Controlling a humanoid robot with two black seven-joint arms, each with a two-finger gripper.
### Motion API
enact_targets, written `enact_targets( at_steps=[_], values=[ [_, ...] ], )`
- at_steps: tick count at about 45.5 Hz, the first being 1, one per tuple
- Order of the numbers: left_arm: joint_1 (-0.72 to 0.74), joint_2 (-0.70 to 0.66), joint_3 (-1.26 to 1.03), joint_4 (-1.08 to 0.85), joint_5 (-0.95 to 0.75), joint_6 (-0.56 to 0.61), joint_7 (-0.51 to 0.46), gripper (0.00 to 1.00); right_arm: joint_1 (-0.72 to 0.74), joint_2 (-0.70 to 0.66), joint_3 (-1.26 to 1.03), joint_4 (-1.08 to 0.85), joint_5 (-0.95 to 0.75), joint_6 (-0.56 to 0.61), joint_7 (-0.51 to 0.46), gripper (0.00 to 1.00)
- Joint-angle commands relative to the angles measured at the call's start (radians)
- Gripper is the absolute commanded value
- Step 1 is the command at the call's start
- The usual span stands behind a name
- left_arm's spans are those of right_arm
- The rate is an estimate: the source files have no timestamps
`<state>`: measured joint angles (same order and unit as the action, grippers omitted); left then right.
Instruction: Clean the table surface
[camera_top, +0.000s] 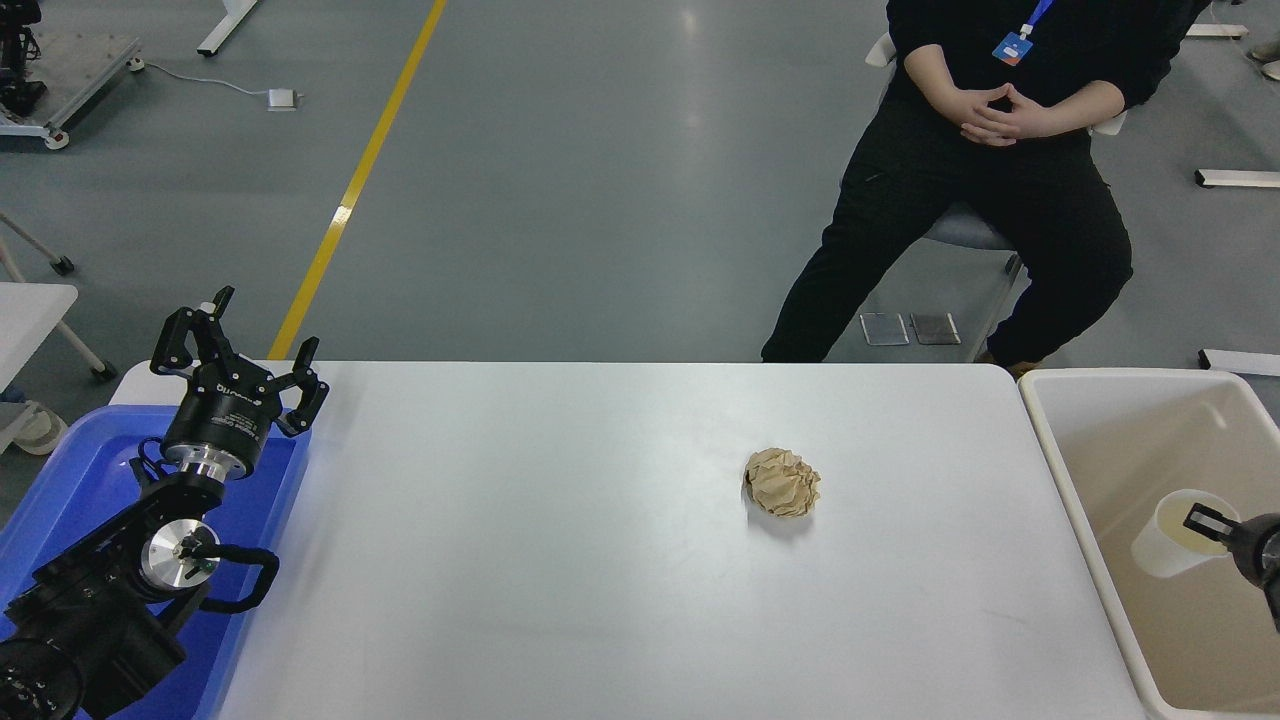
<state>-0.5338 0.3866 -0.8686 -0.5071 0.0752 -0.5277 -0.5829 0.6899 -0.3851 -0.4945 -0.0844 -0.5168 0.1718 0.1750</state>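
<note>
White table surface (560, 560) with one crumpled paper ball (782, 482), one bin (1085, 520).

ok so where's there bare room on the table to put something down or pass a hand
Most of the table is bare: the wide stretch between the blue tray and the paper ball, and the strip from the ball to the bin. It is crowded at the left, where the left gripper is parked over the tray, and inside the bin, where the right gripper holds a cup.
</note>
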Motion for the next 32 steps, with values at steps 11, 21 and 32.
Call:
enact_targets(
  at_steps=[11,21,32],
  values=[
    [0.0,0.0,0.0,-0.001,0.0,0.0,0.0,1.0,0.002,0.003,0.002,0.0,0.0,-0.064,0.001,0.09],
    [0.0,0.0,0.0,-0.001,0.0,0.0,0.0,1.0,-0.003,0.012,-0.001,0.006,0.001,-0.163,0.003,0.43],
    [0.0,0.0,0.0,0.001,0.0,0.0,0.0,1.0,-0.003,0.017,0.001,0.008,0.001,-0.245,0.003,0.66]
  ],
)
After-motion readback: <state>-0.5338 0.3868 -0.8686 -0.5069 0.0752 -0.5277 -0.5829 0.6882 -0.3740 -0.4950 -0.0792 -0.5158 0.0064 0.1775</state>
